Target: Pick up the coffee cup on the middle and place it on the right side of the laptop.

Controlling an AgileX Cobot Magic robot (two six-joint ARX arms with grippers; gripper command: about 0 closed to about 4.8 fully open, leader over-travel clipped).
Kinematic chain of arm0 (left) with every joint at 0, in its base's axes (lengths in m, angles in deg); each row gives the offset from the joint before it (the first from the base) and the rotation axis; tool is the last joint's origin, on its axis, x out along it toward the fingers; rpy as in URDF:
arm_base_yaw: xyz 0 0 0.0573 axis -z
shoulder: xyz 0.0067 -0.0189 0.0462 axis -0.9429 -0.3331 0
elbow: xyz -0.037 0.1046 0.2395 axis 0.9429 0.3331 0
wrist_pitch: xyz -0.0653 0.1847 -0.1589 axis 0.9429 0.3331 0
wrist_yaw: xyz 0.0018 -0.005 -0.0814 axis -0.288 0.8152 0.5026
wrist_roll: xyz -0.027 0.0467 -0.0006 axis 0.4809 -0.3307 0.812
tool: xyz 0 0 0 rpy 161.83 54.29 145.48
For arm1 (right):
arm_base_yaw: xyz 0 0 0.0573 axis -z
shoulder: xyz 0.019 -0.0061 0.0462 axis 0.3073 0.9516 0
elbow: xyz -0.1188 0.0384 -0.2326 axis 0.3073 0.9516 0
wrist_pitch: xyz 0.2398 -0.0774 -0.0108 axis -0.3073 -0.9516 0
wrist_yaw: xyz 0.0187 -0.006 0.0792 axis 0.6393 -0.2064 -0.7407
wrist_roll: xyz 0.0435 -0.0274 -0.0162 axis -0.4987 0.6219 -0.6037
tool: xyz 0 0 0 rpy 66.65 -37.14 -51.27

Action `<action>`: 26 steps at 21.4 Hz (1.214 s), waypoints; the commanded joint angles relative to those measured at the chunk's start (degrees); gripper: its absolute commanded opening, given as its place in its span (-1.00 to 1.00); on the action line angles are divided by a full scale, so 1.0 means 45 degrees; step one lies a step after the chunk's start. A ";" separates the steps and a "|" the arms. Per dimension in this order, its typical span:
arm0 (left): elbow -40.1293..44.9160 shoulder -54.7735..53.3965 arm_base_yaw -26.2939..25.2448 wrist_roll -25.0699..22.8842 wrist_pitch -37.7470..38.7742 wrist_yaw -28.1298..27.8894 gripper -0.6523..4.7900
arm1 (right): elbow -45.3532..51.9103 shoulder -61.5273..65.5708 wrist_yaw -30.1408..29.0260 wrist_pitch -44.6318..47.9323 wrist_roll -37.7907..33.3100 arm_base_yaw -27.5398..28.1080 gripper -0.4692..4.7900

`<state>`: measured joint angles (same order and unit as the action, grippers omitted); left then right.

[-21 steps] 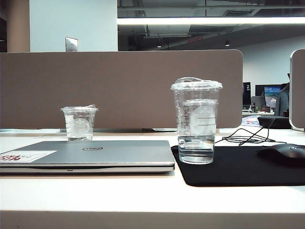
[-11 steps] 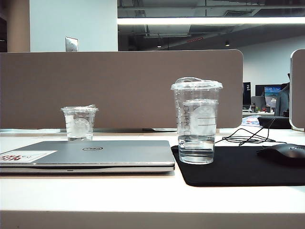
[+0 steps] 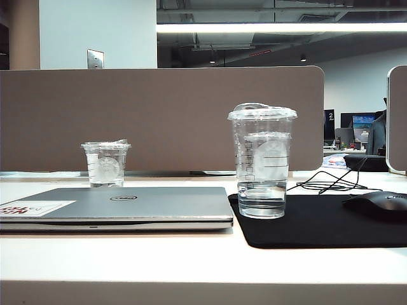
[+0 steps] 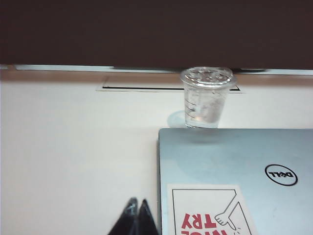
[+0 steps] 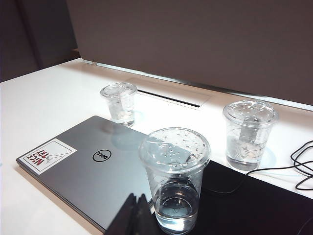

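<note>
My right pincer (image 5: 137, 208) is pinched fully shut on nothing, hanging high above the table, clear of the coffee cup (image 5: 174, 181). My left pincer (image 4: 136, 215) is also closed and empty, above the bare tabletop (image 4: 73, 147) beside the laptop (image 4: 234, 171).

The coffee cup stands upright on the black mat (image 3: 324, 222), just beside the laptop's right edge. Seen from the front, it is almost touching the laptop (image 3: 121, 204). It seems to me the cup already sits where it belongs, so the danger now is my own arm. My right pincer is well clear of the cup's wall, but a careless swing could knock it. The cup is tall, light and holds only a little liquid, so I judge it would tip easily toward the laptop.
</note>
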<state>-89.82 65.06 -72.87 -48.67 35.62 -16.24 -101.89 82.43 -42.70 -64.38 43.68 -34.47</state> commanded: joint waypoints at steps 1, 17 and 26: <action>-0.0044 0.0000 -0.0015 0.0039 -0.0165 -0.0015 -0.78 | -0.0063 -0.0039 0.0010 0.0228 -0.0044 0.0005 -0.85; -0.0044 0.0000 0.0029 0.0039 -0.0151 0.0000 -0.78 | 0.1632 -0.3721 -0.0311 -0.0160 -0.0044 0.0733 -0.85; -0.0044 0.0000 0.0034 0.0039 -0.0141 0.0005 -0.78 | 0.2880 -0.4595 -0.0316 -0.0340 -0.0044 0.0976 -0.85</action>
<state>-89.82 65.06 -72.67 -48.67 35.64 -16.22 -89.63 61.84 -44.08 -66.88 43.68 -30.10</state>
